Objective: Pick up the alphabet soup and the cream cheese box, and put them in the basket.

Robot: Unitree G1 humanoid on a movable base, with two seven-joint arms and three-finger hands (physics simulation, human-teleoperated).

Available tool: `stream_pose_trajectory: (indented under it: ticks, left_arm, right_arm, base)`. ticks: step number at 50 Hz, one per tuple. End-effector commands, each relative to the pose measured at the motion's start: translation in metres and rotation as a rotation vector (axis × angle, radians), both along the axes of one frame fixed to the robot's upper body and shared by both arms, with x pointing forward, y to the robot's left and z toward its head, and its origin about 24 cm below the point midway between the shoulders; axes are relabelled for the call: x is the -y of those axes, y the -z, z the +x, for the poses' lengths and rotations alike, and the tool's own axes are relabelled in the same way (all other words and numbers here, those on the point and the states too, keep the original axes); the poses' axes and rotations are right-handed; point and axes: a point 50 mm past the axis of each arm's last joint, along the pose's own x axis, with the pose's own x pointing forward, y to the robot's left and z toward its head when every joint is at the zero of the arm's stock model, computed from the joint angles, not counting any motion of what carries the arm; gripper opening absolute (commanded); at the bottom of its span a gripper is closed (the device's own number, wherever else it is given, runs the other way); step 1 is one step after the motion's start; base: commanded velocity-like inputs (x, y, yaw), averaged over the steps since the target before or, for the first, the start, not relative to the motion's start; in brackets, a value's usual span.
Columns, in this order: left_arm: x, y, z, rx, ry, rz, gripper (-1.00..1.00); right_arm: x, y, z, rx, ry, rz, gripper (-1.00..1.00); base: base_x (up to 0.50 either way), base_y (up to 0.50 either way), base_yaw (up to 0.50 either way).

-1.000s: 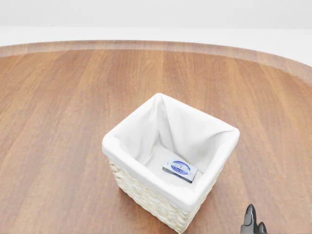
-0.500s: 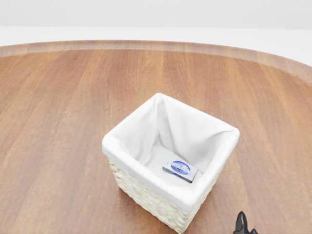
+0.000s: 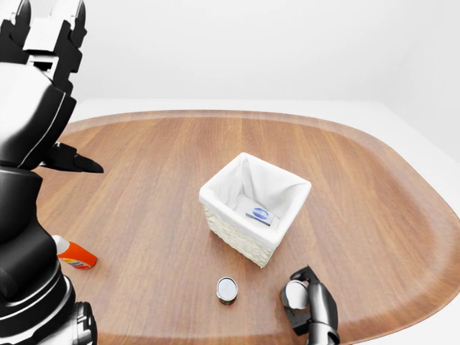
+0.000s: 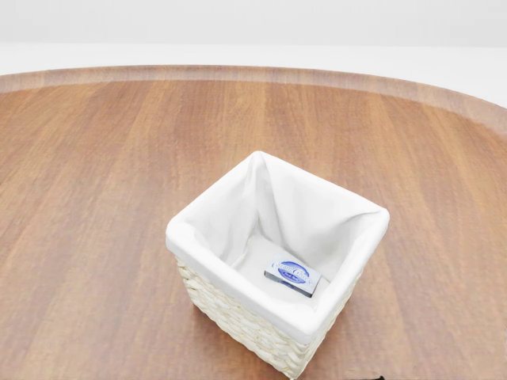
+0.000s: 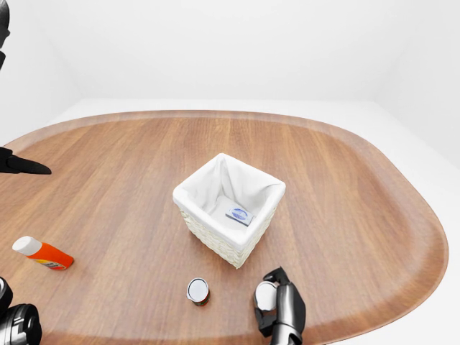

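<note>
Right hand (image 5: 277,305): low in the right-eye view, just right of the can; its dark fingers (image 5: 278,277) curl loosely around a pale round part of the hand itself, grip nothing and touch neither can nor basket. The forearm is cut off by the bottom edge. The head view shows only a dark sliver of the hand at the bottom edge.
Alphabet soup (image 5: 198,290): a small can standing upright on the table (image 5: 345,180), only its pale lid and a dark rim of wall showing; the label cannot be read. It sits apart from the basket, nearer the bottom edge, and clear of the right hand.
Orange bottle (image 5: 42,253): lying on its side at the left of the right-eye view, white cap toward the left, well apart from the can. In the left-eye view the robot's body hides part of it.
Basket (image 4: 261,336): woven, with a white cloth lining folded over the rim, standing near the middle of the table.
Cream cheese box (image 4: 293,276): lying flat on the lining at the bottom of the basket, blue oval mark facing up; its print is too small to read.
Left hand (image 3: 75,163): held high at the left of the left-eye view, above the table; one dark pointed finger sticks out toward the right. The bulky arm hides the rest, so I cannot tell how far the fingers are spread.
</note>
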Motion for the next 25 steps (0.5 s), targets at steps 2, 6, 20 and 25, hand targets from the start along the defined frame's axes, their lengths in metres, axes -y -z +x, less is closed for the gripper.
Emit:
stream_pose_trajectory:
  ticks: [2,6,20,25]
  left_arm:
    - [0.002,-0.003,-0.002,0.025,0.036,-0.007,1.00]
    - [0.003,-0.004,-0.003,0.023,0.035,-0.001,1.00]
    - [0.001,-0.001,0.001,0.017,0.036,-0.019,1.00]
    - [0.001,-0.001,0.001,0.014,0.033,-0.018,1.00]
  right_arm:
    - [0.015,-0.009,0.002,0.050,0.072,0.012,-1.00]
    - [0.021,-0.018,0.001,0.094,0.130,0.038,-1.00]
    - [0.055,-0.039,0.000,0.204,0.303,0.013,-1.00]
    - [0.061,-0.042,0.004,0.228,0.345,0.036,-1.00]
  base:
    - [0.00,0.00,0.00]
    - [0.00,0.00,0.00]
    - [0.00,0.00,0.00]
    - [0.00,0.00,0.00]
